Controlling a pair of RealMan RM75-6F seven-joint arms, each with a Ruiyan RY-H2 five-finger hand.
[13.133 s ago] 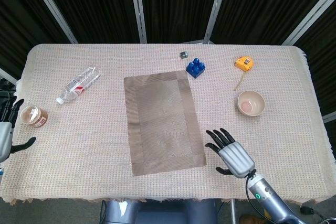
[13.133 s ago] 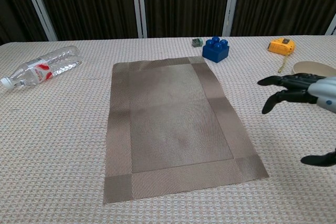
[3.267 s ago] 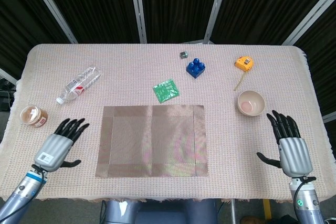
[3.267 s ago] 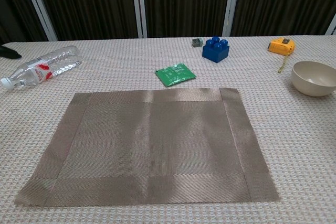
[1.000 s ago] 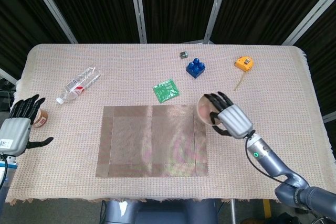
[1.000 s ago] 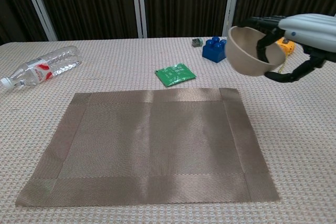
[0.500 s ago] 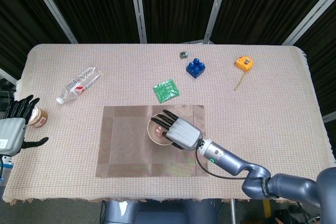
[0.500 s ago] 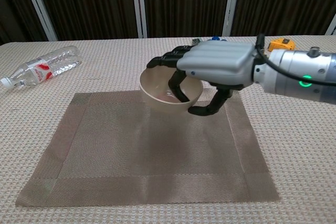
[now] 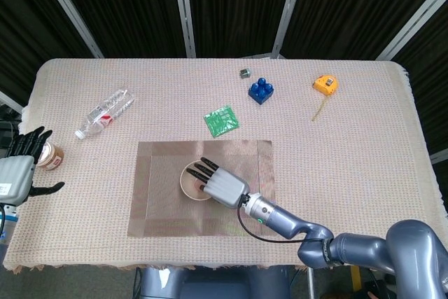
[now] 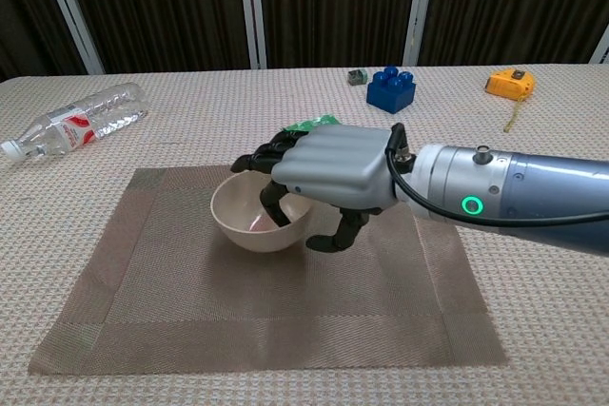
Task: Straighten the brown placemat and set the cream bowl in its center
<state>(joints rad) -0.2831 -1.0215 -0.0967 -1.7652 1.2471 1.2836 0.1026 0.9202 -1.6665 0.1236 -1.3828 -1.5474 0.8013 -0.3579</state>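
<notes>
The brown placemat (image 9: 161,201) (image 10: 152,301) lies square to the table's front edge. The cream bowl (image 9: 192,180) (image 10: 249,223) sits near the mat's middle, upright. My right hand (image 9: 218,183) (image 10: 328,178) grips its right rim, with fingers hooked inside the bowl and the thumb outside below it. Whether the bowl rests on the mat or hangs just above it I cannot tell. My left hand (image 9: 19,166) hovers open at the table's far left edge, holding nothing; the chest view does not show it.
A clear plastic bottle (image 9: 103,113) (image 10: 81,116) lies at the back left. A green packet (image 9: 221,120) sits just behind the mat. A blue brick (image 9: 261,90) (image 10: 391,89), a small grey cube (image 9: 245,73), a yellow tape measure (image 9: 325,85) (image 10: 509,82) and a small jar (image 9: 49,153) are also there.
My right hand has carried the bowl leftward and down, from right of the mat to about its middle. The left hand has barely moved.
</notes>
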